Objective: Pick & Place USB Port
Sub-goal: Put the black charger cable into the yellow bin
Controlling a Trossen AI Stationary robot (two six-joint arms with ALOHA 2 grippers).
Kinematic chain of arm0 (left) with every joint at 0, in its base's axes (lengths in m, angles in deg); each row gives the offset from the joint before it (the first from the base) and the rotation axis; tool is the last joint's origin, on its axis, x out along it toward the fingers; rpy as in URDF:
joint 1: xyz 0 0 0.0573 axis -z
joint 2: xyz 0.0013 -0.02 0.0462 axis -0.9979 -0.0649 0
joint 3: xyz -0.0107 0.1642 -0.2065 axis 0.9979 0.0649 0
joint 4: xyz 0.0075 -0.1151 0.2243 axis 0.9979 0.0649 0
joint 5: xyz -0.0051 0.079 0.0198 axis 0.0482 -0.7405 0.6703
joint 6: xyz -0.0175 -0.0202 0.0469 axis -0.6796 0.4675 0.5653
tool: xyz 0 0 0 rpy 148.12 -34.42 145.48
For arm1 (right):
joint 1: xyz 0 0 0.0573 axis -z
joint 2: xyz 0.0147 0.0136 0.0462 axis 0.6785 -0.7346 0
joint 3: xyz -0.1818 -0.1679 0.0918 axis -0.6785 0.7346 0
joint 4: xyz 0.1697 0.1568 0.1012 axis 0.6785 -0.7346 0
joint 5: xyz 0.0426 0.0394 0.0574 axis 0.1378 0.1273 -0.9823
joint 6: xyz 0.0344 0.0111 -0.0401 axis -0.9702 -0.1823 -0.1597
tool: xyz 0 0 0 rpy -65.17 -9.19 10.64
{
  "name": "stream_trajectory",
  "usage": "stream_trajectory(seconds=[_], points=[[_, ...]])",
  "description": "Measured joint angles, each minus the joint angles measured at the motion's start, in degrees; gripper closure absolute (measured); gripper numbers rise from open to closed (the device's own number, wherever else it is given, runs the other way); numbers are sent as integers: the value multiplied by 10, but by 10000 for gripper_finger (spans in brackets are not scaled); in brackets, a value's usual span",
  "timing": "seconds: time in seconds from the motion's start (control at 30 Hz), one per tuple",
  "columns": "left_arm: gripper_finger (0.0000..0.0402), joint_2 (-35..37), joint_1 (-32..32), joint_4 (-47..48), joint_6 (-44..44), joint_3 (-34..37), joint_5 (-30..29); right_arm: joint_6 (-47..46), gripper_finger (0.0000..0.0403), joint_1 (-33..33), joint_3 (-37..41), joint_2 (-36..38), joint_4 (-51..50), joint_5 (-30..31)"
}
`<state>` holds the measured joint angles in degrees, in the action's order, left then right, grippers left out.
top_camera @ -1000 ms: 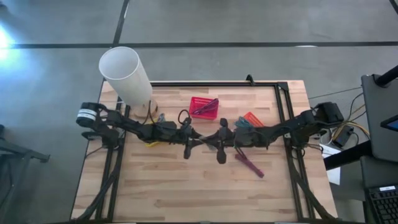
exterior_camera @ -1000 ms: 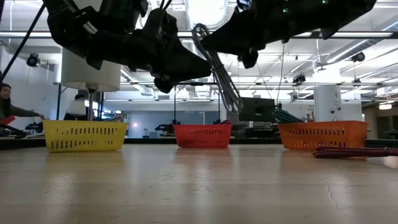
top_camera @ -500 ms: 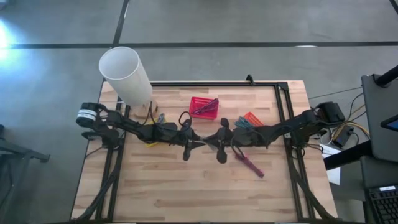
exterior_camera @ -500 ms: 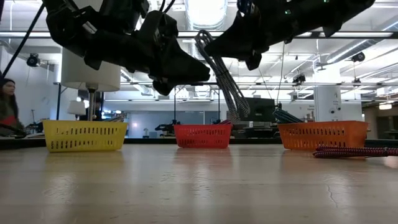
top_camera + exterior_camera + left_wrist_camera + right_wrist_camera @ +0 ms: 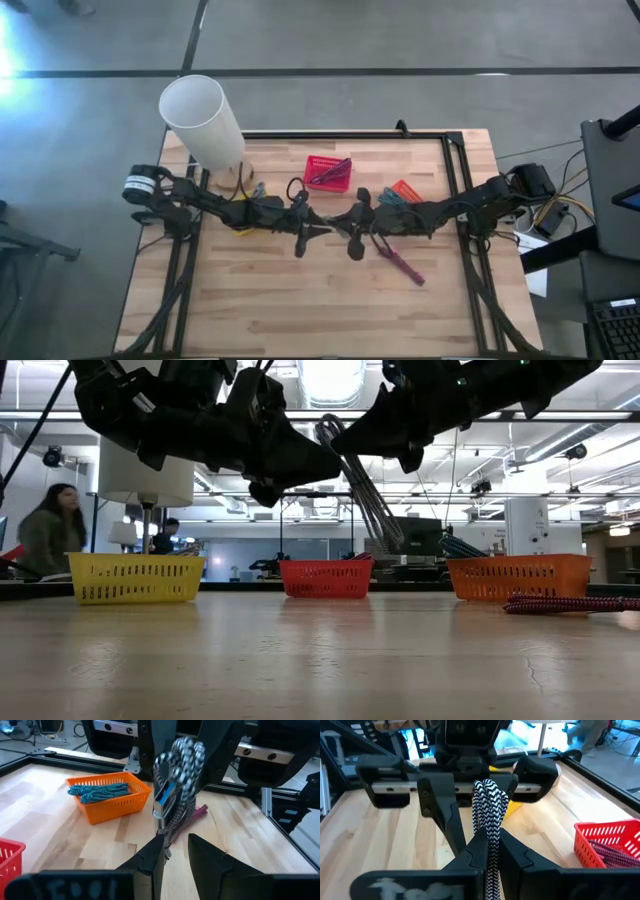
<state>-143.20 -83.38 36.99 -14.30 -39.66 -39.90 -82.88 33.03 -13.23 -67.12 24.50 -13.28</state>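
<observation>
A black-and-white braided USB cable [image 5: 357,482], folded into a bundle of loops, hangs in mid-air over the middle of the table. My right gripper [image 5: 492,839] is shut on it and, in the high view, reaches in from the table's right [image 5: 352,236]. My left gripper [image 5: 175,844] is open and faces it from the left [image 5: 302,236], a few centimetres away at most. The bundle [image 5: 176,780] and its silver-and-blue plug [image 5: 162,802] hang just ahead of the left fingers. My right gripper pinches the cable bundle near its looped upper end [image 5: 490,822] between both fingers, several strands together. The fingers come level from the table's right. The loops stick out past the fingertips and the rest hangs slanting below, clear of the table. My left gripper: I cannot tell whether the cable's lower end [image 5: 166,845] touches a fingertip.
Along the far side stand a red basket [image 5: 328,173] with purple cables and an orange basket [image 5: 402,191] with teal cables. A yellow basket [image 5: 135,578] sits under the left arm. A maroon cable [image 5: 402,265] lies on the table to the right. A white cylinder [image 5: 200,118] stands at the far left corner.
The hanging cable bundle has sunk a little and drifted slightly toward the table's right with my right gripper. Both grippers have otherwise kept their places. A person has walked into view in the room behind.
</observation>
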Motion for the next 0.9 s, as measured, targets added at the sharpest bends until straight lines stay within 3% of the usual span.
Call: stream_trajectory(seconds=[0.6,0.9], points=[[305,0,0,3,19,0,3,6,384,2,0,0,18,-2],[233,0,-9,42,26,0,9,7,384,2,0,1,13,-2]])
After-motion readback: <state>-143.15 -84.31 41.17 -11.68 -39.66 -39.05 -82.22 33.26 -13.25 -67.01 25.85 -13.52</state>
